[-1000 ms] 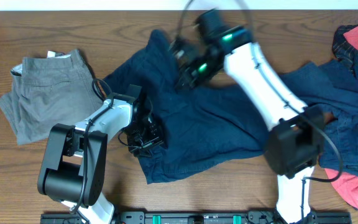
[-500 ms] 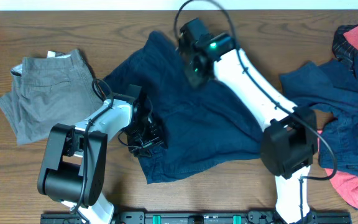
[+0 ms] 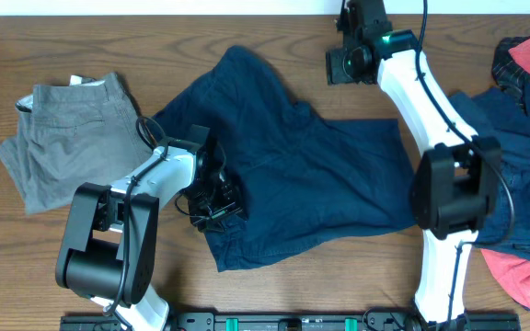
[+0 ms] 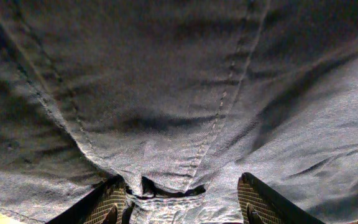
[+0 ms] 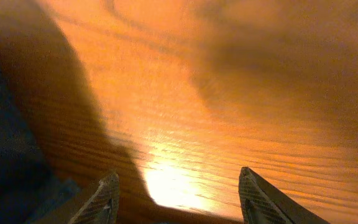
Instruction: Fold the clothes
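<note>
Wooden table; right arm stretched far, end effector spread.

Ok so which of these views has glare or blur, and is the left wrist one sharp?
Right wrist: strong glare patch on the table, orange cast, grain slightly smeared. Left wrist: dim but sharp, stitching on the navy garment reads clearly. Overhead: evenly lit, crisp.

Left tool, right tool: jaws apart.
</note>
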{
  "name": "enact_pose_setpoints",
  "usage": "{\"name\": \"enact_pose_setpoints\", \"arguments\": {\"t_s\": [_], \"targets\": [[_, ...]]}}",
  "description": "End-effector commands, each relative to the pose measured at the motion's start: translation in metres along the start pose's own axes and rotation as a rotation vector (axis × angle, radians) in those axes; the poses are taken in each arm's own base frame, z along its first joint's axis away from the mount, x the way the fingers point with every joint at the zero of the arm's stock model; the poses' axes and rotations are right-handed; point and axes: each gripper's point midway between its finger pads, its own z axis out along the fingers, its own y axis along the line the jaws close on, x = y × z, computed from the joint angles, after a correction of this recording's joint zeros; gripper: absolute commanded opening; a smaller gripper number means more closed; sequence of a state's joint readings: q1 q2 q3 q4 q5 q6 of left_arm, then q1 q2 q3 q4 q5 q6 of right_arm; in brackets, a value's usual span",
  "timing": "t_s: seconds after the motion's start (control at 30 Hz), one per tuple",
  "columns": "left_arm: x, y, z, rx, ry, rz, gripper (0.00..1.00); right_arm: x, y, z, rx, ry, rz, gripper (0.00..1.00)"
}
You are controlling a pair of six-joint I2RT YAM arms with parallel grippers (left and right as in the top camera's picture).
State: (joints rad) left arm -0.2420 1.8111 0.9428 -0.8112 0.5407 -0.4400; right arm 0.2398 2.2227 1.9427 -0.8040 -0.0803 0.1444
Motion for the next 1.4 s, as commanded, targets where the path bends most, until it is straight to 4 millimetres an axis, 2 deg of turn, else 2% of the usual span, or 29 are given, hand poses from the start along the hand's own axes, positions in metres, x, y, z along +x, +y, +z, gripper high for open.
{"name": "enact_pose_setpoints", "arguments": {"t_s": [0.0, 0.17, 0.33, 0.37, 0.47, 0.53, 0.63, 0.73, 0.77, 0.83, 0.87, 1.03, 1.17, 1.27, 1.33, 1.37], "targets": [[-0.011, 0.061, 0.022, -0.249, -0.027, -0.013, 0.61, 0.032, 0.044, 0.03, -0.255, 0.124, -0.048, 0.64], [-0.011, 0.061, 0.022, -0.249, -0.027, -0.013, 0.61, 0.061, 0.109, 0.031, -0.567, 0.195, -0.181, 0.75], [-0.011, 0.061, 0.022, -0.249, -0.027, -0.013, 0.61, 0.08, 0.154, 0.007, -0.789, 0.216, -0.294, 0.92], [-0.011, 0.061, 0.022, -0.249, -0.027, -0.012, 0.61, 0.083, 0.164, -0.001, -0.852, 0.223, -0.29, 0.97], [-0.011, 0.061, 0.022, -0.249, -0.027, -0.012, 0.61, 0.093, 0.185, -0.023, -1.007, 0.245, -0.298, 0.99], [-0.011, 0.061, 0.022, -0.249, -0.028, -0.012, 0.61, 0.104, 0.191, -0.023, -0.99, 0.285, -0.307, 0.96], [-0.011, 0.061, 0.022, -0.249, -0.027, -0.012, 0.61, 0.122, 0.19, -0.008, -0.853, 0.345, -0.355, 0.92], [-0.011, 0.061, 0.022, -0.249, -0.027, -0.013, 0.61, 0.136, 0.185, 0.008, -0.692, 0.386, -0.4, 0.75], [-0.011, 0.061, 0.022, -0.249, -0.027, -0.013, 0.61, 0.138, 0.183, 0.012, -0.649, 0.396, -0.402, 0.64], [-0.011, 0.061, 0.022, -0.249, -0.027, -0.013, 0.61, 0.143, 0.182, 0.017, -0.584, 0.41, -0.406, 0.28], [-0.011, 0.061, 0.022, -0.249, -0.027, -0.013, 0.61, 0.144, 0.182, 0.018, -0.563, 0.412, -0.41, 0.17], [-0.011, 0.061, 0.022, -0.249, -0.027, -0.013, 0.61, 0.145, 0.183, 0.022, -0.52, 0.409, -0.416, 0.01], [-0.011, 0.061, 0.022, -0.249, -0.027, -0.013, 0.61, 0.138, 0.174, 0.023, -0.477, 0.402, -0.369, 0.01], [-0.011, 0.061, 0.022, -0.249, -0.027, -0.013, 0.61, 0.115, 0.151, 0.021, -0.365, 0.35, -0.333, 0.01], [-0.011, 0.061, 0.022, -0.249, -0.027, -0.013, 0.61, 0.091, 0.128, 0.016, -0.247, 0.287, -0.288, 0.01], [-0.011, 0.061, 0.022, -0.249, -0.027, -0.013, 0.61, 0.071, 0.11, 0.008, -0.161, 0.23, -0.247, 0.01]]}}
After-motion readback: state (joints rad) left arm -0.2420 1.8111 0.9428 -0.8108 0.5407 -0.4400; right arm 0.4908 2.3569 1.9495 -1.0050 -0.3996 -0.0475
